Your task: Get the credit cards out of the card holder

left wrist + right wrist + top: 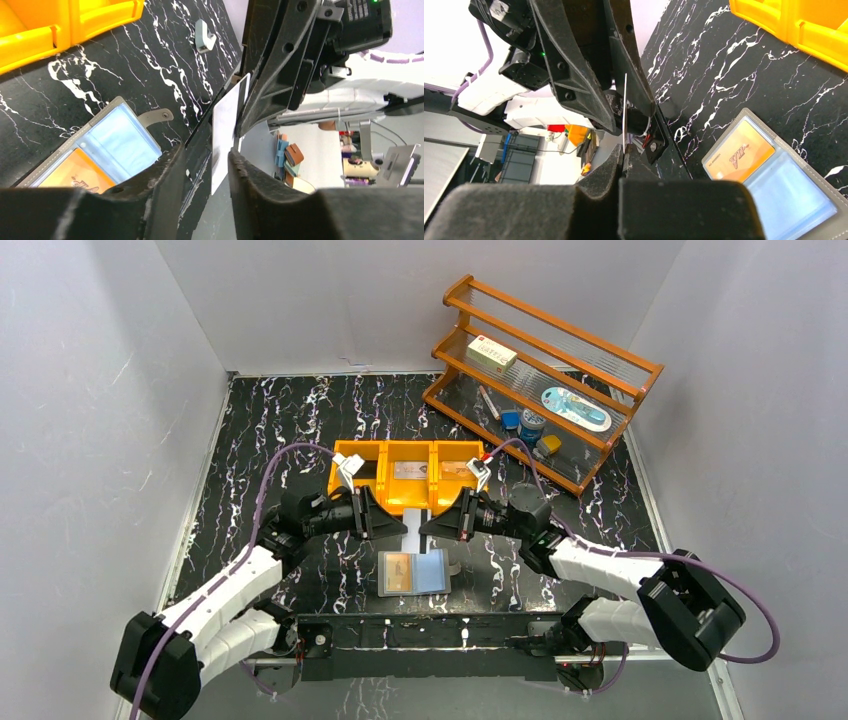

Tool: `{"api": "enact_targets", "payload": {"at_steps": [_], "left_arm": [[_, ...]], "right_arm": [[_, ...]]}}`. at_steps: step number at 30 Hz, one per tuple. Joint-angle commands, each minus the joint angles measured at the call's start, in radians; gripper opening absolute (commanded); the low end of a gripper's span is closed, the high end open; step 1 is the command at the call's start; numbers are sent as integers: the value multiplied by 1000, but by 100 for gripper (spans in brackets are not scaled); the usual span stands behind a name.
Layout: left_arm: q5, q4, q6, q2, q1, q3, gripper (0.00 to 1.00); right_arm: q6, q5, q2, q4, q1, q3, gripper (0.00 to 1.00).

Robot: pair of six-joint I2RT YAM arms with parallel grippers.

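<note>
Done: the grey card [410, 471] and the tan card [456, 471] are lying in the orange bin [100, 15] behind the card holder [432, 571], so they are looking like cards that are out
In the air: the white card [223, 135] is hanging high above and a little behind the card holder, out of its pockets, so it is counting as out too
Left to do: the orange card [398, 570] is sitting in a pocket of the card holder, on the left arm's side; the other leaf is showing only pale blue pockets
Card holder: it is lying open and flat on the black table [280, 430]
Left gripper [399, 524]: it is reaching in from the left of the card holder, its jaws standing a little apart on both sides of the white card and not seeming to squeeze it
Right gripper [429, 527]: it is reaching in from the right of the card holder, its jaws pinching tight on the white card's edge
Arms: both are holding their grippers high and pointing at each other, tips almost meeting above the card holder
</note>
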Motion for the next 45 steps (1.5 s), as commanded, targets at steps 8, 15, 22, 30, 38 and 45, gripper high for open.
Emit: {"api": "enact_targets", "payload": {"at_steps": [8,15,22,30,38,45], "left_arm": [[-401,-421,229,-113,7,171,73],[-715,-627,338,-265,7,236,97],[-861,-761,393,-288,7,242,98],[-889,-770,412,-322,7,191,98],[-933,-716,425,-331,8,176,98],[-931,-724,430,-322,7,183,98]], "right_arm": [[-170,160,-123,-332,-4,61,0],[-336,319,-115,-613,-5,213,0],[-488,420,40,-797,-4,440,0],[-743,671,299,-973,44,788,0],[-1073,893,485,-927,132,935,0],[-1379,930,547,-762,165,872,0]]}}
